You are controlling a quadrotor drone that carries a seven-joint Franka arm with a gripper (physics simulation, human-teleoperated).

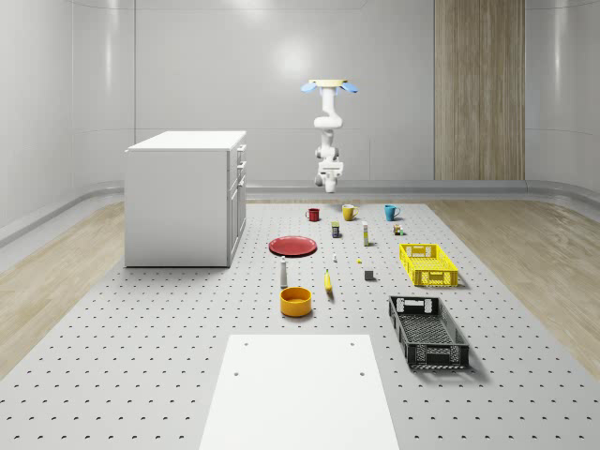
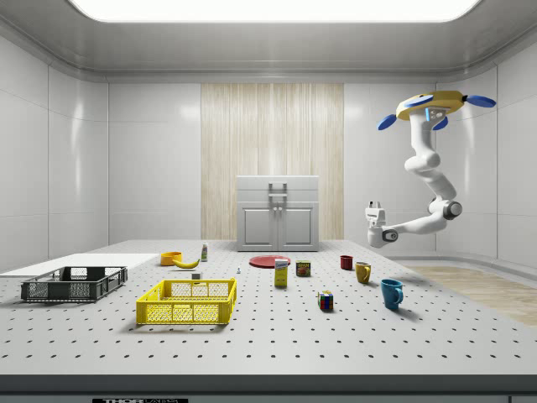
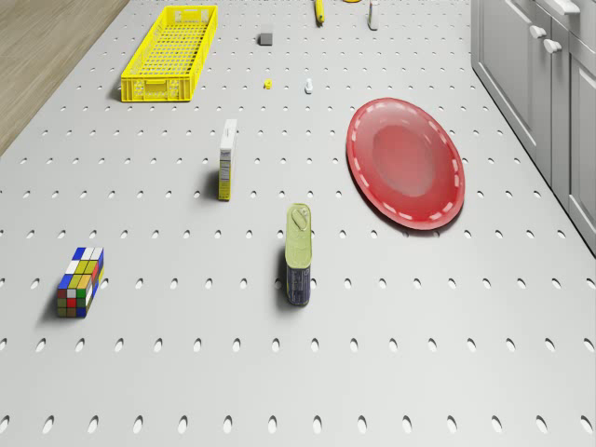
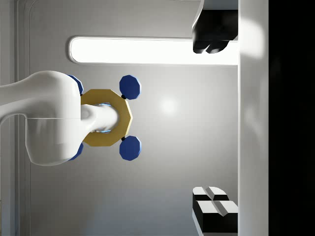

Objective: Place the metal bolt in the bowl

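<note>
The metal bolt (image 1: 336, 260) is a tiny pale piece on the perforated table, between the red plate (image 1: 293, 246) and the yellow crate (image 1: 427, 263); it also lies at bolt (image 3: 308, 87) and bolt (image 2: 239, 269). The orange bowl (image 1: 295, 301) stands nearer the whole-scene camera, beside a banana (image 1: 328, 281), and appears as bowl (image 2: 171, 258). The drone (image 1: 328, 86) hovers high over the table's far end, above the mugs. My gripper (image 1: 329, 178) hangs in the air, far from bolt and bowl. In the wrist view the gripper (image 4: 212, 123) is open and empty, turned up toward the drone.
A white cabinet (image 1: 187, 197) stands at the whole-scene view's left. On the table are a red mug (image 1: 313, 215), yellow mug (image 1: 348, 213), blue mug (image 1: 390, 213), a can (image 3: 299, 253), a small box (image 3: 226, 158), a Rubik's cube (image 3: 80, 280), a bottle (image 1: 284, 274) and a black crate (image 1: 427, 330).
</note>
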